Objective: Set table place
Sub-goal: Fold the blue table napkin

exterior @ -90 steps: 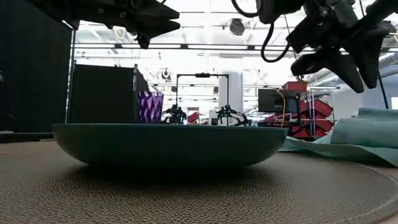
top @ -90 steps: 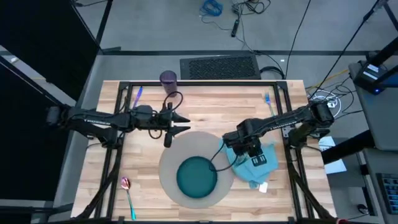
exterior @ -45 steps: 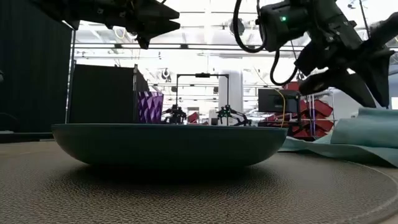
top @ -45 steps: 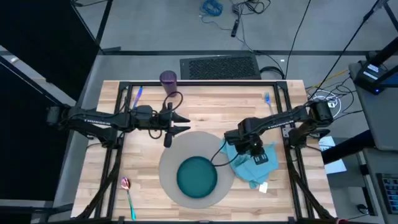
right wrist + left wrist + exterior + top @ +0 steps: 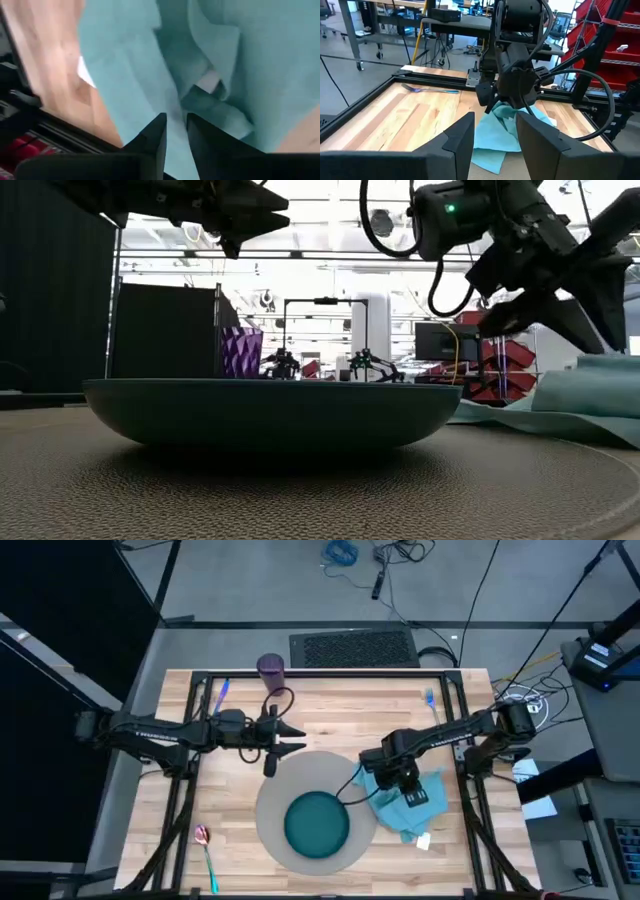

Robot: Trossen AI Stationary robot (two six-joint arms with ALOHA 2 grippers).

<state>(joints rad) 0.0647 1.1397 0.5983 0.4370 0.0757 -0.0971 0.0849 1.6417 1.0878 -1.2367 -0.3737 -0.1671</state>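
Currently the table (image 5: 330, 720) carries a partly laid place: the round grey mat (image 5: 275, 815) lies near its front edge with the teal plate (image 5: 317, 823) centred on it.

1. Napkin. The light blue napkin (image 5: 420, 802) lies crumpled directly below my right gripper (image 5: 410, 789), half off the mat's right side. In the right wrist view its folds (image 5: 220, 65) fill the field just ahead of my fingertips. The right jaws stand slightly parted, with a narrow gap between them, and nothing is held. I cannot tell whether the tips already touch the cloth.

2. Left gripper. My left gripper (image 5: 296, 737) hangs above the mat's far edge, well apart from the napkin, jaws parted and empty. It waits.

3. Remaining items, all well away from both sets of jaws:
   - purple cup (image 5: 270, 666), at the far edge;
   - one blue utensil (image 5: 219, 692), far left corner;
   - a second blue utensil, a fork in the left wrist view (image 5: 431, 702), far right;
   - pink-bowled spoon (image 5: 206, 850), front left corner.

Step in hand, by my judgement: taking up the napkin so it can be laid flat beside the plate. The next move calls for lowering the right jaws onto a raised fold, closing on a single layer of cloth, and lifting without dragging the mat. Cutlery and cup are not yet placed.
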